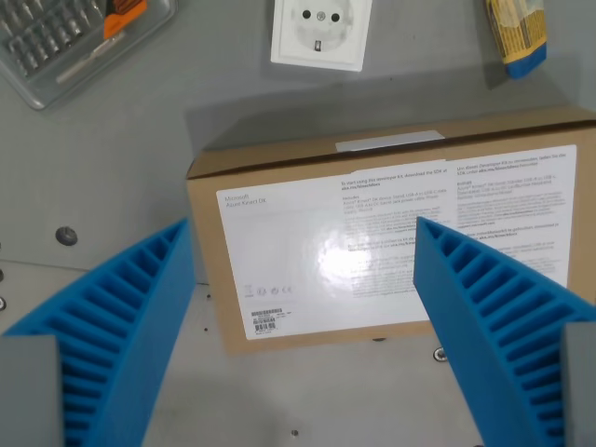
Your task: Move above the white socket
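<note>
At the upper left of the frame, a clear plastic bit case (70, 42) with an orange-handled driver lies on the grey table (112, 168), cut by the frame edge. Below it, at lower left, the left blue ribbed finger (121, 317) of the gripper (303, 279) enters from the bottom edge; its mate sits at lower right. The jaws stand wide apart and hold nothing; only open air lies between them, over the box below. In the centre, a brown cardboard box (391, 233) with a white printed label fills the middle of the frame, lying directly beneath the gripper. Above the box, at upper centre, the white socket (321, 33) lies flat on the table, its top edge cut by the frame; a strip of bare table separates it from the far edge of the box. The socket appears to be rigid moulded plastic, light and smooth-faced, likely to slide if bumped. The task calls for hovering, not grasping; if a hold were needed, the outer frame edges would suit best. At upper right, a yellow-and-blue packet (519, 35) lies near the socket but apart from it. Open room: bare table flanks the socket on both sides. The box is the tallest item seen, so travel toward the frame top should stay above its top face.
</note>
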Controlling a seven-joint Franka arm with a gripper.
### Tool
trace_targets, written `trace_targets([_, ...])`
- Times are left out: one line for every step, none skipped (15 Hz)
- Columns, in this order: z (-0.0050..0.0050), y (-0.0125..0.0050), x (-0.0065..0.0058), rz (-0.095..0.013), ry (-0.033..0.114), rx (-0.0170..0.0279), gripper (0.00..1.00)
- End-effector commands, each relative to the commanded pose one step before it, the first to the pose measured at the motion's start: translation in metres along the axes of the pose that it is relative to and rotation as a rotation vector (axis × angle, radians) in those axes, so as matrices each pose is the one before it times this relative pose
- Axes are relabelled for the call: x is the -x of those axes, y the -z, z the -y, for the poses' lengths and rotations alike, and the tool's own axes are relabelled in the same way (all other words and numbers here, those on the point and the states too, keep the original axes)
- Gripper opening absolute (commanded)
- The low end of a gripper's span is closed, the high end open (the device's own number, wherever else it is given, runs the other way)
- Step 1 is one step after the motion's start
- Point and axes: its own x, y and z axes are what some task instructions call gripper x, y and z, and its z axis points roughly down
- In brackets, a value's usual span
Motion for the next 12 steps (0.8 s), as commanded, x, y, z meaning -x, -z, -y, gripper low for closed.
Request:
trace_targets([-0.00162,-0.00651,-0.00261,-0.0415,-0.0410,0.00503,1.00])
trace_targets([-0.00032,-0.00301,-0.00085,-0.0006,-0.0021,-0.00046,1.00])
trace_targets([-0.00033,-0.00324,-0.00086,-0.0004,-0.0028,-0.00049,1.00])
trace_targets([-0.00034,-0.00343,-0.00088,-0.0031,-0.0030,0.00009,1.00])
trace_targets([-0.00036,-0.00362,-0.00091,-0.0026,-0.0052,-0.00021,1.00])
trace_targets([-0.00037,-0.00383,-0.00094,-0.0005,-0.0052,-0.00058,1.00])
trace_targets([-0.00038,-0.00401,-0.00096,-0.0019,-0.0046,-0.00022,1.00])
trace_targets([-0.00038,-0.00416,-0.00099,-0.0017,-0.0040,-0.00061,1.00])
trace_targets([-0.00037,-0.00429,-0.00101,-0.0004,-0.0037,-0.00077,1.00])
trace_targets([-0.00037,-0.00442,-0.00105,-0.0039,-0.0027,-0.00026,1.00])
trace_targets([-0.00038,-0.00454,-0.00108,-0.0020,-0.0026,-0.00052,1.00])
trace_targets([-0.00038,-0.00465,-0.00110,-0.0015,-0.0035,-0.00088,1.00])
